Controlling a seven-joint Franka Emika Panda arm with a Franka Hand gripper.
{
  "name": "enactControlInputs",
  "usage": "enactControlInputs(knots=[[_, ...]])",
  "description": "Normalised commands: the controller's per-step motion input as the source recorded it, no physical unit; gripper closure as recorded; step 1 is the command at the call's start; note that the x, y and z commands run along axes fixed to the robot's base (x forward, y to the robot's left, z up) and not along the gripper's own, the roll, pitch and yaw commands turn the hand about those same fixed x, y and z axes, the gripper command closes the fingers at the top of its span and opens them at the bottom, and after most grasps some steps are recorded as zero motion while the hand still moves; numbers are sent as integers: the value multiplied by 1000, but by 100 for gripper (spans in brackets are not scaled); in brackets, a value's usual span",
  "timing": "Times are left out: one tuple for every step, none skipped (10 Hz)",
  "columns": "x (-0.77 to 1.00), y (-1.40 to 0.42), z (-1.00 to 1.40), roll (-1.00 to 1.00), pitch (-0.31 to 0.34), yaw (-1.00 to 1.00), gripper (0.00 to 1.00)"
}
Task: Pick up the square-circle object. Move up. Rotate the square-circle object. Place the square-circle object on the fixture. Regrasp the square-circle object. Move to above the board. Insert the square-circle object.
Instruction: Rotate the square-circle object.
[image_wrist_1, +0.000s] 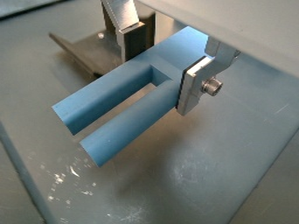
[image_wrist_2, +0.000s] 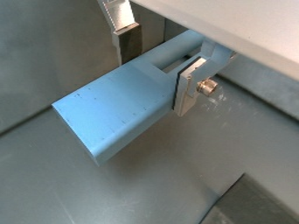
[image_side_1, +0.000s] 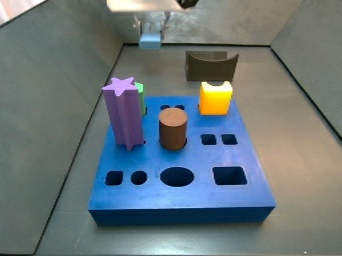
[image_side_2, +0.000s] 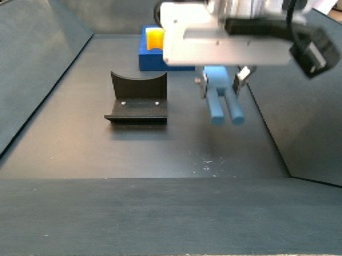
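The square-circle object (image_wrist_1: 117, 109) is a long grey-blue peg with a slot along one side. It also shows in a wrist view (image_wrist_2: 117, 114) and in both side views (image_side_1: 151, 42) (image_side_2: 222, 100). My gripper (image_wrist_1: 163, 74) (image_wrist_2: 158, 74) is shut on the middle of it, one finger on each side, and the rest of the peg sticks out over the grey floor. In a side view the gripper (image_side_2: 222, 72) is right of the dark fixture (image_side_2: 136, 97). The fixture also shows behind the peg in a wrist view (image_wrist_1: 84, 48). The blue board (image_side_1: 181, 170) lies nearer the camera.
On the board stand a purple star peg (image_side_1: 124, 115), a brown round cylinder (image_side_1: 173, 130) and a yellow-orange block (image_side_1: 217, 97). The fixture (image_side_1: 210, 66) sits just beyond the board. Grey walls close in the floor on both sides.
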Motion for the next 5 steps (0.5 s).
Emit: enactControlInputs(knots=[[23, 16, -1000, 41, -10, 17, 100], [32, 21, -1000, 53, -5, 10, 100], [41, 23, -851, 68, 7, -2, 100], [41, 24, -711, 79, 12, -10, 100], [39, 23, -536, 94, 12, -20, 100]])
